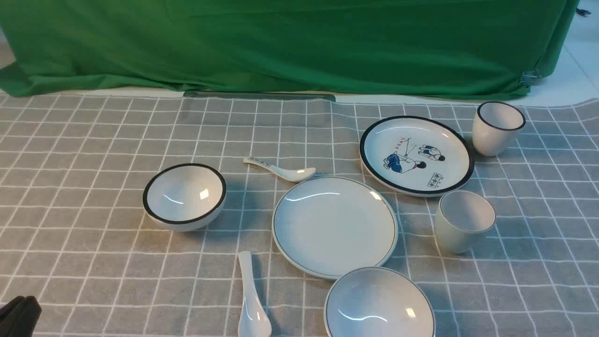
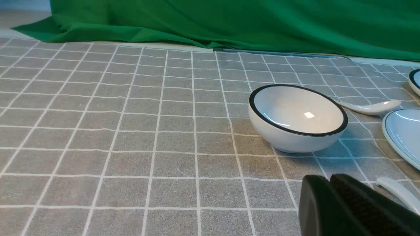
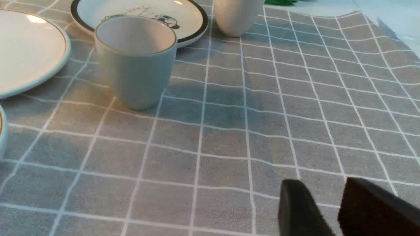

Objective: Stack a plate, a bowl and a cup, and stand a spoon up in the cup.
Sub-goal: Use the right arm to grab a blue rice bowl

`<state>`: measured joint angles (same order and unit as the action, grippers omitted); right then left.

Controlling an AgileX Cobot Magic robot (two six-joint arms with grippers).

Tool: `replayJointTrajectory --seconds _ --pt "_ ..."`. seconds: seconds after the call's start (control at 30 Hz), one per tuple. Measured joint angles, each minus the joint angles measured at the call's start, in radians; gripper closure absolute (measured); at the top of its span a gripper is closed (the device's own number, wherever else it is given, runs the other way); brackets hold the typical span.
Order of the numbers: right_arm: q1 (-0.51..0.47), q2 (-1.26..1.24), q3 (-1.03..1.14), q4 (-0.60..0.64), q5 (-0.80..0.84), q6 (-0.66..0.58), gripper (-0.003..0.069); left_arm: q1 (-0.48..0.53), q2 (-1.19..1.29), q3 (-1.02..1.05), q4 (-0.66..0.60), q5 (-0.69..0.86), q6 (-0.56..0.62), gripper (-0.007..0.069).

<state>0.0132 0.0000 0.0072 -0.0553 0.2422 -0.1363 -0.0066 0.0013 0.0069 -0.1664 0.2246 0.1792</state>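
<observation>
We find the plate [image 1: 334, 227] lying flat and bare near the middle of the checked grey tablecloth [image 1: 84, 210]. The bowl [image 1: 379, 304] sits upright and empty just on the robot's side of it and slightly to the right, with their rims close together and the bowl's near edge cut off by the front view. The cup [image 1: 463, 222] stands upright and empty to the right of the plate, a little apart from it. The spoon [image 1: 252, 304] lies on the cloth near the plate's left side, with its scoop towards the robot and its handle pointing away. Beyond the plate we see a small spoon with a patterned handle [image 1: 281, 169], and to the left a black-rimmed bowl [image 1: 185, 196]. A black-rimmed plate with cartoon figures [image 1: 416, 154] lies just beside the plate's far right edge, and a black-rimmed cup [image 1: 497, 127] stands beside that. A green cloth [image 1: 299, 42] hangs behind the table. The left gripper [image 2: 329, 182] hovers low over the cloth on the robot's side of the black-rimmed bowl, its fingers pressed together and empty. The right gripper [image 3: 329, 200] sits low over bare cloth, well short of the cup, its fingers slightly parted and holding nothing.
</observation>
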Motion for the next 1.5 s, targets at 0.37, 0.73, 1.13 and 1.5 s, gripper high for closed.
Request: replayJointTrajectory --seconds 0.37,0.73,1.13,1.5 --pt "0.0 0.0 0.0 0.0 -0.002 0.0 0.0417 0.0 0.0 0.0 0.0 0.0 0.0 0.0607" --pt "0.0 0.0 0.0 0.0 -0.002 0.0 0.0417 0.0 0.0 0.0 0.052 -0.1 0.006 0.0607" --pt "0.0 0.0 0.0 0.031 -0.061 0.033 0.0417 0.0 0.0 0.0 -0.249 -0.607 -0.236 0.0607" --pt "0.0 0.0 0.0 0.227 -0.513 0.448 0.0417 0.001 0.178 -0.384 -0.019 -0.479 -0.587 0.0607"
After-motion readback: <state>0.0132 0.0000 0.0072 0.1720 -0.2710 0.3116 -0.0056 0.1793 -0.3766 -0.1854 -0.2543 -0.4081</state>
